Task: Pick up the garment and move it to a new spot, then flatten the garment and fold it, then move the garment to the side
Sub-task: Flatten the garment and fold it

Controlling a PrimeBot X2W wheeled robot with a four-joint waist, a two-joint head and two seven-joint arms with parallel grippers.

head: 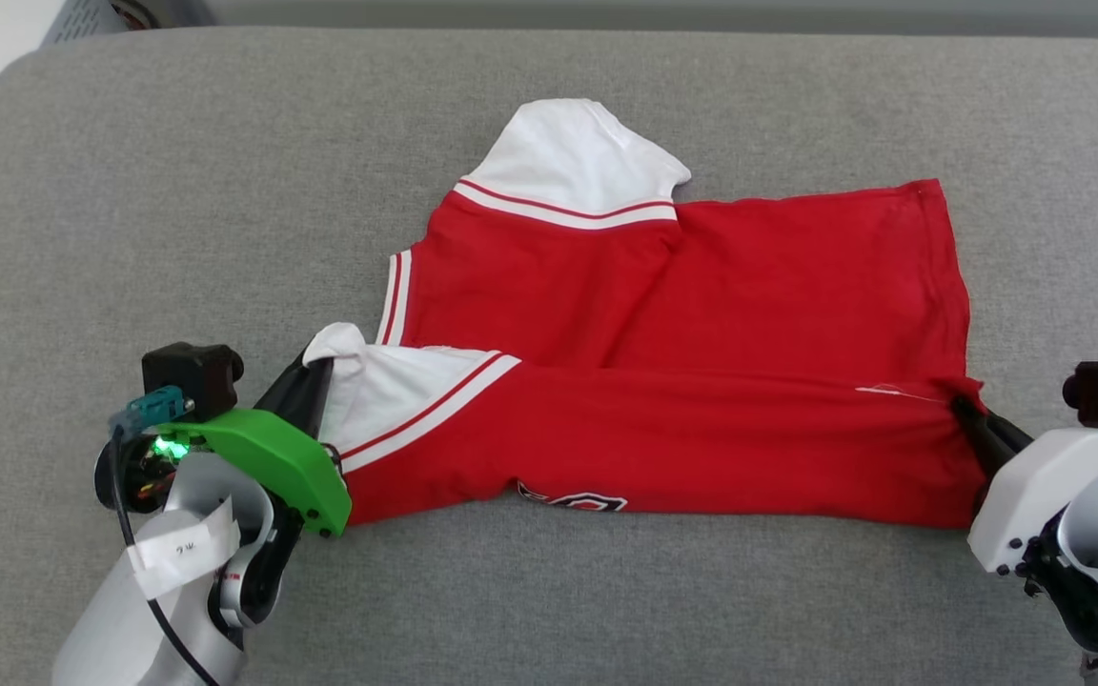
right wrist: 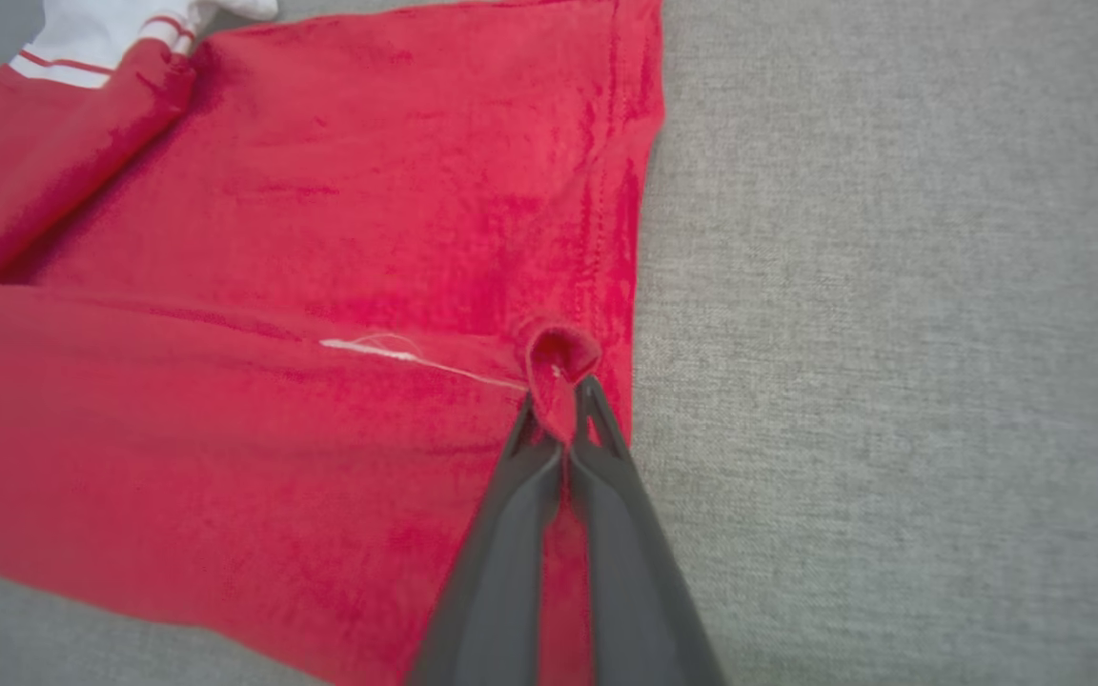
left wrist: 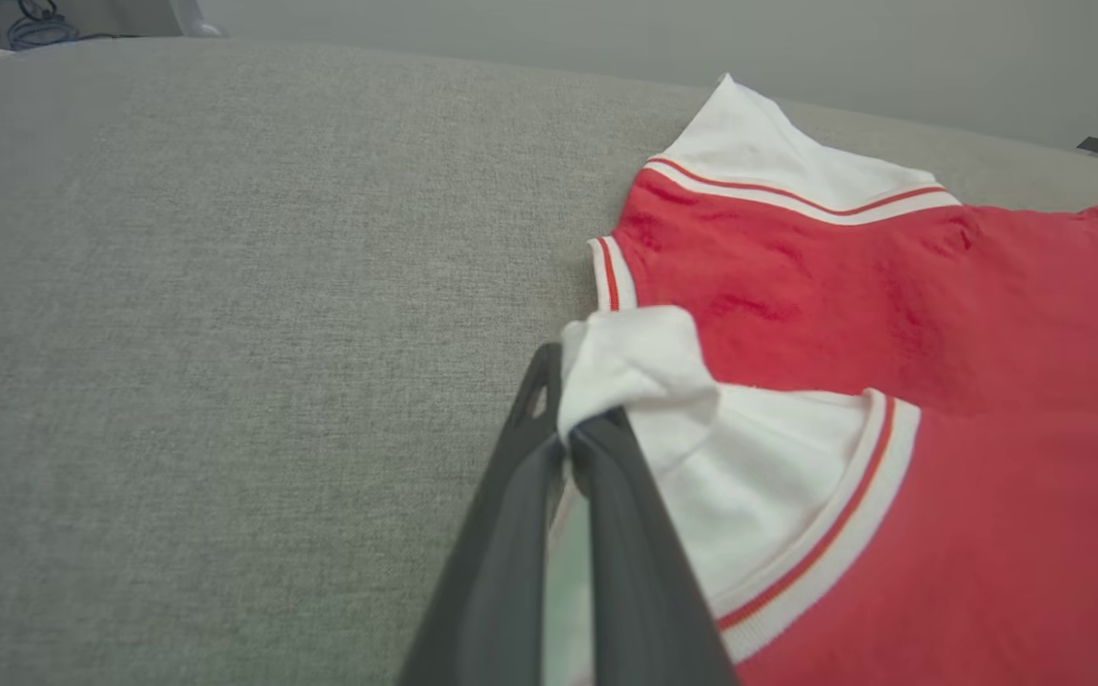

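The garment point(head: 682, 343), a red jersey with white sleeves and red stripe trim, lies across the grey cushion with its near long edge folded up over the body. Part of a black-and-white numeral peeks out at the front fold. My left gripper point(head: 315, 367) is shut on the bunched white near sleeve point(left wrist: 630, 367), and its dark fingers point(left wrist: 597, 495) pinch the cloth. My right gripper point(head: 964, 410) is shut on a small tuck of red hem point(right wrist: 559, 357) at the garment's right end. The far white sleeve point(head: 578, 157) lies flat at the back.
The grey fabric surface point(head: 177, 210) stretches wide to the left of the garment and behind it. A strip of it point(head: 1064, 191) runs along the right. Its rounded back-left corner meets a pale floor and a light object point(head: 82, 19).
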